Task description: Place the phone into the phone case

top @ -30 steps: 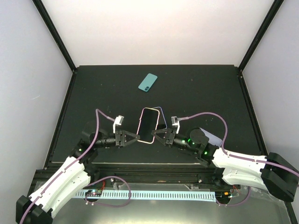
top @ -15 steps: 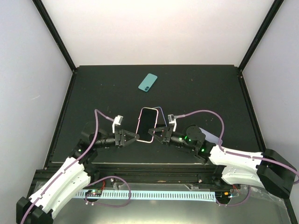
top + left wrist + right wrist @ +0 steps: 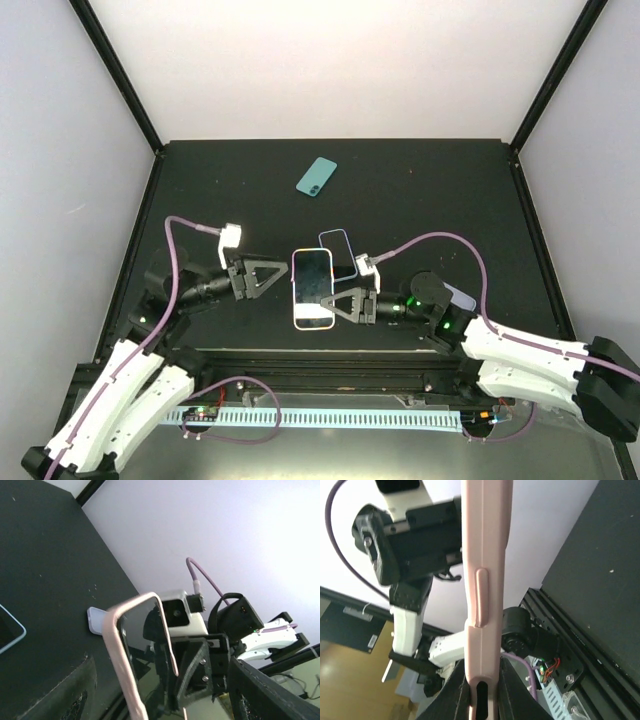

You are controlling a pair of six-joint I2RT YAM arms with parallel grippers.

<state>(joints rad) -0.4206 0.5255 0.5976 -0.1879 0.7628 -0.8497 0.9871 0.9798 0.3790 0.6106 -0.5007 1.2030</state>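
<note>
The teal phone (image 3: 317,177) lies alone on the far part of the black table (image 3: 430,200), away from both arms. The pale lavender phone case (image 3: 461,297) lies at the right, mostly hidden under my right arm; its edge (image 3: 95,622) shows in the left wrist view. My right gripper (image 3: 340,303) is shut on the edge of a pink-rimmed phone (image 3: 313,288) and holds it above the table, its fingers (image 3: 454,700) pressed against the pink rim (image 3: 485,580). My left gripper (image 3: 272,277) stands open just left of that phone, touching nothing.
A light blue-rimmed phone (image 3: 338,252) lies screen up just behind the held one and shows at the left edge of the left wrist view (image 3: 7,630). Black frame posts rise at the table's back corners. A cable tray (image 3: 330,418) runs along the near edge.
My left gripper has opened, let go of the pink-rimmed phone and drawn back to the left. The right gripper has kept the phone and brought it slightly nearer.
</note>
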